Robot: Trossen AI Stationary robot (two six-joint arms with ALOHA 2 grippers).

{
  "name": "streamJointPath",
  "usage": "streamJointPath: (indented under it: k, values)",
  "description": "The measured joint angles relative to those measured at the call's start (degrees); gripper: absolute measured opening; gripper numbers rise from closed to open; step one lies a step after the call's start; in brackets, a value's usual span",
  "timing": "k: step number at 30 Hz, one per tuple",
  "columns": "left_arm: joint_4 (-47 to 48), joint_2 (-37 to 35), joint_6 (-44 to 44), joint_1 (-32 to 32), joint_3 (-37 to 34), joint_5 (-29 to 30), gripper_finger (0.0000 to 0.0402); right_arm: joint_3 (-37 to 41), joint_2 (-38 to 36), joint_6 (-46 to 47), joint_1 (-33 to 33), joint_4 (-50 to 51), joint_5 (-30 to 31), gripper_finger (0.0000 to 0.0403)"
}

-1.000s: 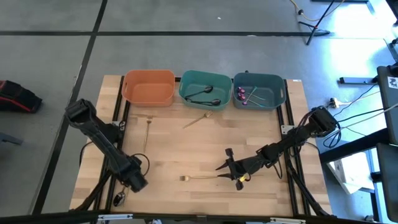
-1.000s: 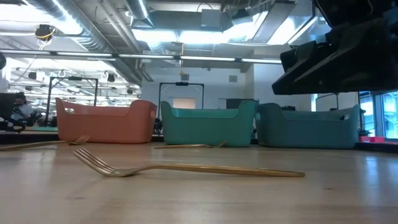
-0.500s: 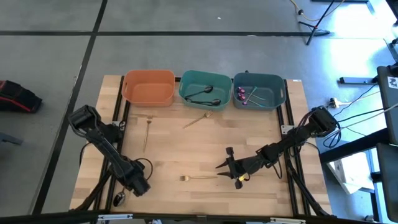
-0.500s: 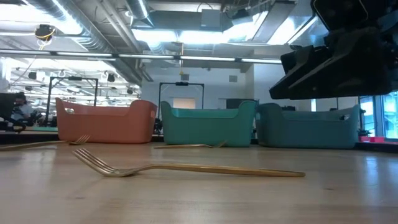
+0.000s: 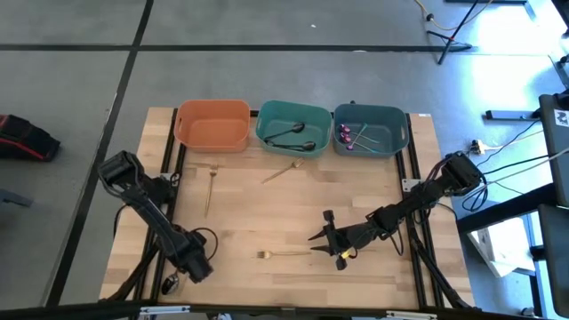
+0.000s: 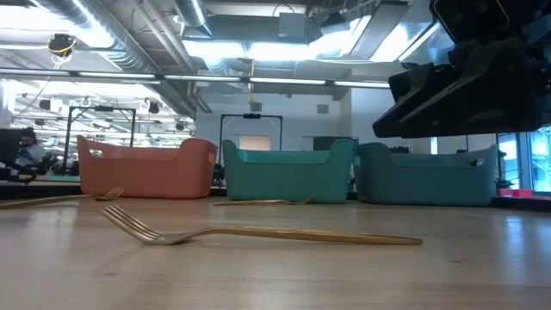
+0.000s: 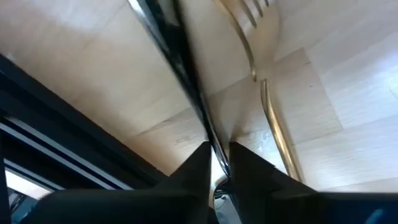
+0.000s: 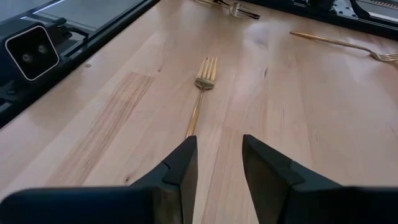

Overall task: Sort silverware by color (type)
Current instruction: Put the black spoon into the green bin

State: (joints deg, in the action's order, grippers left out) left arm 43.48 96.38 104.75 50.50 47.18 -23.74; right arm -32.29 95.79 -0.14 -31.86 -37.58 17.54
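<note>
Three gold forks lie flat on the wood: one point(image 5: 284, 254) near the middle, also in the right wrist view point(image 8: 200, 99), one point(image 5: 211, 190) at the left, and one point(image 5: 284, 171) before the bins. My right gripper point(image 5: 322, 234) point(image 8: 214, 155) is open. It hangs above the table just past the middle fork's handle end, touching nothing. My left gripper point(image 5: 194, 268) point(image 7: 221, 163) is by the near left corner, closing on a dark slim utensil point(image 7: 186, 81). A gold fork point(image 7: 264, 81) lies on the wood beside that utensil. My left gripper is closing on the dark utensil's narrow neck point(image 7: 214, 149) between its two fingertips. The fingers lie along the piece, which runs straight away from them and widens farther out, low over the wood. Whether its far part rests on the table cannot be told.
Three bins stand along the far edge: orange point(image 5: 213, 124), teal point(image 5: 293, 120) with dark utensils in it, and blue-grey point(image 5: 391, 133) with purple ones. Black frame rails run down both sides of the table point(image 5: 267, 213). Bare wood lies between the forks.
My left gripper has crept a little toward the table's near edge, and its arm has folded back with it. My right gripper has eased slightly lower over the middle fork. No fork has moved.
</note>
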Motion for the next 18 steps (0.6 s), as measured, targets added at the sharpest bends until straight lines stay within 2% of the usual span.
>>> streamJointPath:
  k: [5,14,18]
  values:
    - [0.9,0.0,0.6,0.5,0.0,0.6,0.0009,0.0,0.0,0.0,0.0,0.1,0.0,0.0117]
    - [1.8,-0.3,2.8,0.6,-0.1,1.2,0.0013,0.0,0.0,0.1,0.0,0.1,0.0,0.0117]
    - [6.2,-0.8,2.6,0.6,2.2,6.2,0.0013,0.0,0.0,0.1,0.0,0.1,0.0,0.0117]
